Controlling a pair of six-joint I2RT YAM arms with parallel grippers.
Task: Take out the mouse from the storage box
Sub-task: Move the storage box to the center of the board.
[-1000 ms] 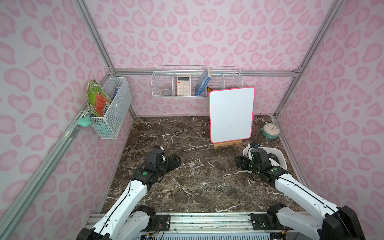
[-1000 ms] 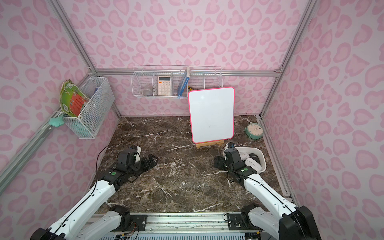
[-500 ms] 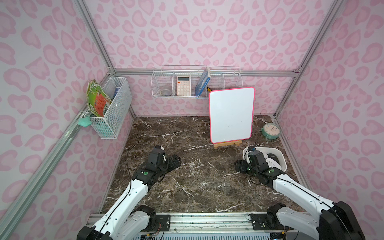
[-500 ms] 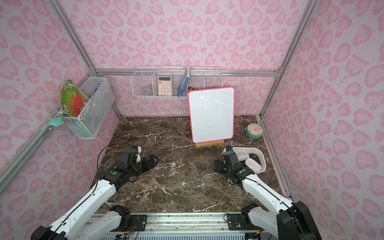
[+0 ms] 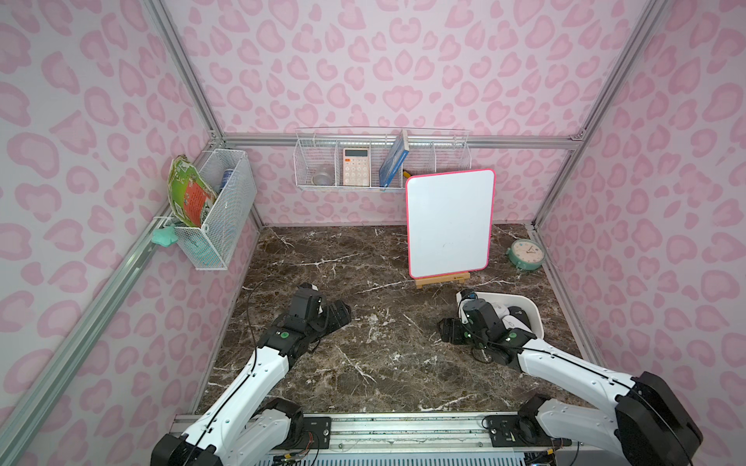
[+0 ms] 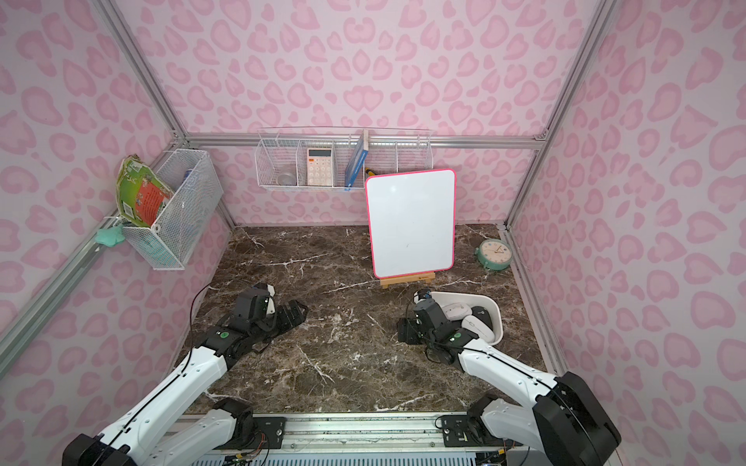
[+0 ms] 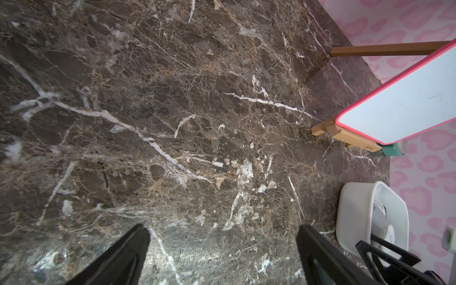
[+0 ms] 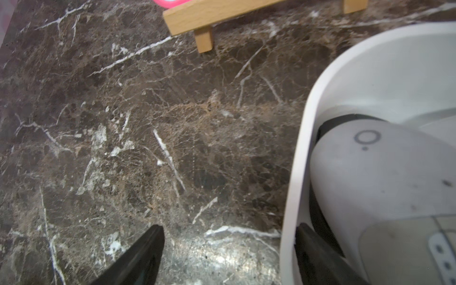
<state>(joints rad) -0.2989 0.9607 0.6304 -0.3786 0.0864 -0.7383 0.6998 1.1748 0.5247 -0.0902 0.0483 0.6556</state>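
Dark brown marble top (image 5: 363,258), white-veined, glossy. The left gripper (image 7: 223,228) hangs low over bare stone, black fingers spread wide. The right gripper (image 8: 229,227), fingers wide apart, straddles the left wall of the box (image 6: 468,297), a smooth white round-cornered tub. Inside lie three domed mice (image 6: 478,327), two pale, one black; the nearest mouse (image 8: 382,177) sits just beside the inner finger.

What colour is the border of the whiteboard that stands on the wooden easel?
Bright pink, all around the whiteboard; it shows best in a top view.
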